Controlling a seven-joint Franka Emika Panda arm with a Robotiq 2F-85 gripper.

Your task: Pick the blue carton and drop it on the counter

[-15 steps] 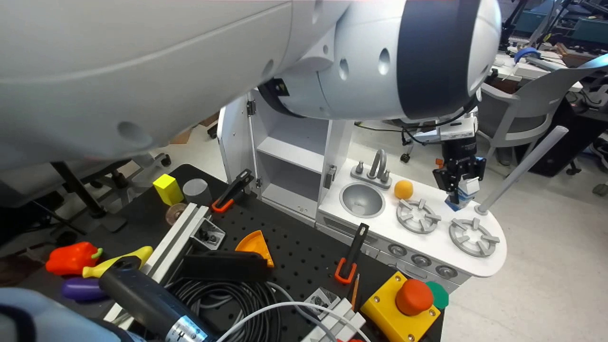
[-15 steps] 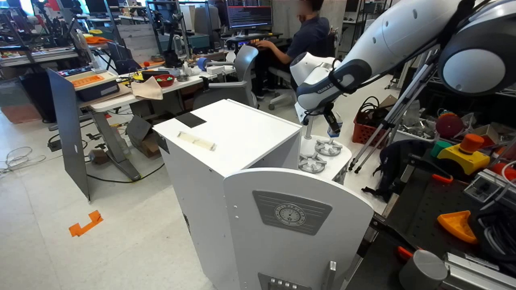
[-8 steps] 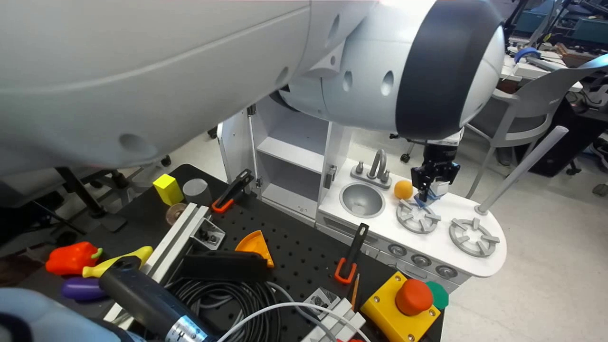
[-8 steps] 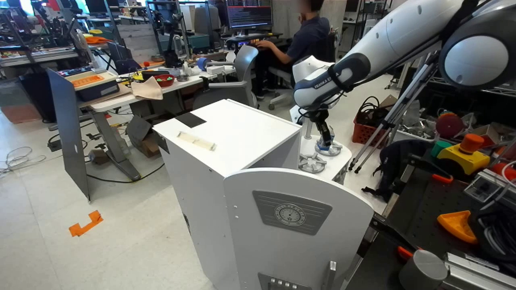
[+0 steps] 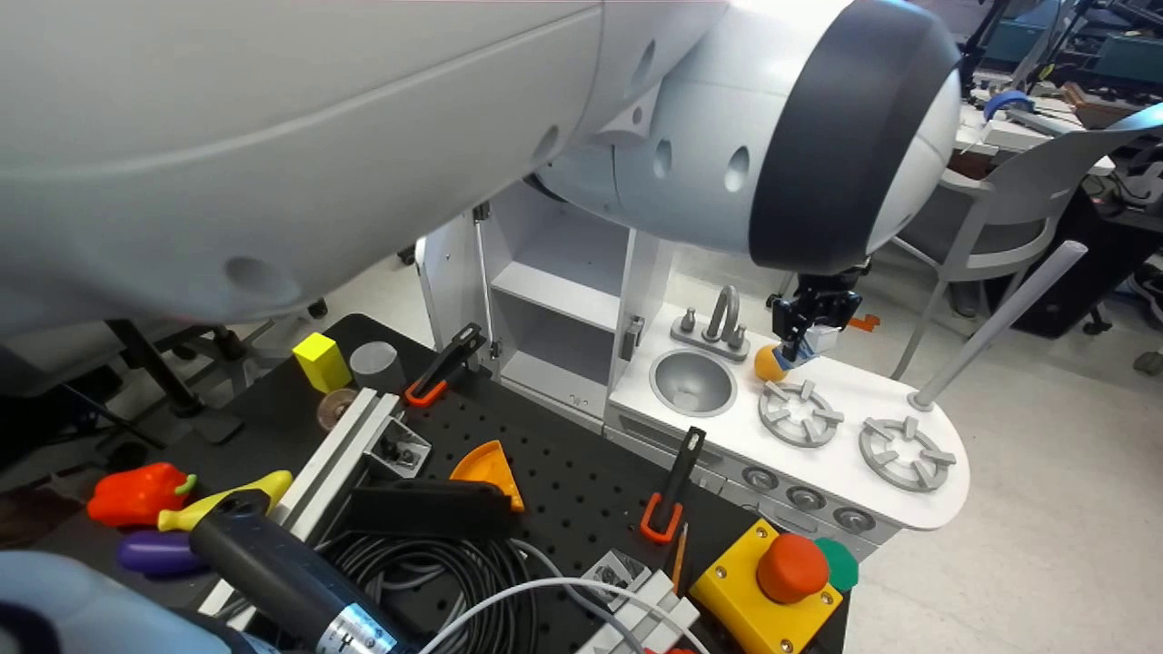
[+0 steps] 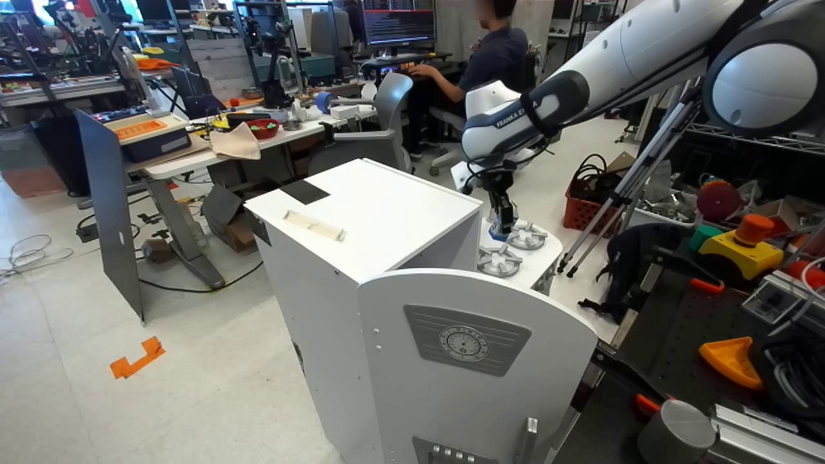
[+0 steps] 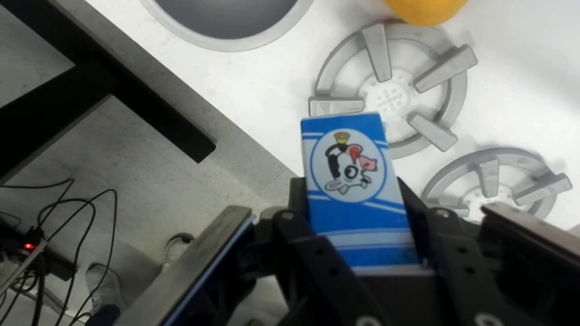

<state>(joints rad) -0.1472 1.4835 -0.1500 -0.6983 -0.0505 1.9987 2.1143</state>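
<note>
The claw [image 7: 355,199] is closed on the blue carton [image 7: 351,167], gripping it from both sides. Carton sits tilted in the grip, whitish part toward the right in an exterior view. It's over the white table [image 5: 863,395], the toy kitchen's counter; can't tell if the bottom touches. There it covers part of the orange ball [image 5: 769,366], but wrist view shows the two apart.

Edges, wrist view: carton covers part of the left burner [image 7: 390,97]; near table edge runs down to the claw, floor [image 7: 154,190] beyond it.

Room: right of the carton, bare strip along the far side, out to the white post [image 5: 1001,322] at far right. The right burner [image 5: 889,455] is close to the rounded right end, little margin. Left is tighter: ball, then sink [image 5: 692,389] and faucet [image 5: 730,311], faucet standing up along the far edge. Past those the cupboard [image 6: 399,206] wall rises at the left end, door [image 5: 445,282] swung out. In an exterior view the claw shows just right of the cupboard's top.

Near side: knobs [image 5: 804,498] on the front face, then the black table [image 5: 568,518] close by, with clamps [image 5: 683,463] at its far edge and a yellow box [image 5: 740,595] with red button [image 5: 793,568] at its right end. The arm [image 5: 409,163] crosses above from the left and hides part of the cupboard.
</note>
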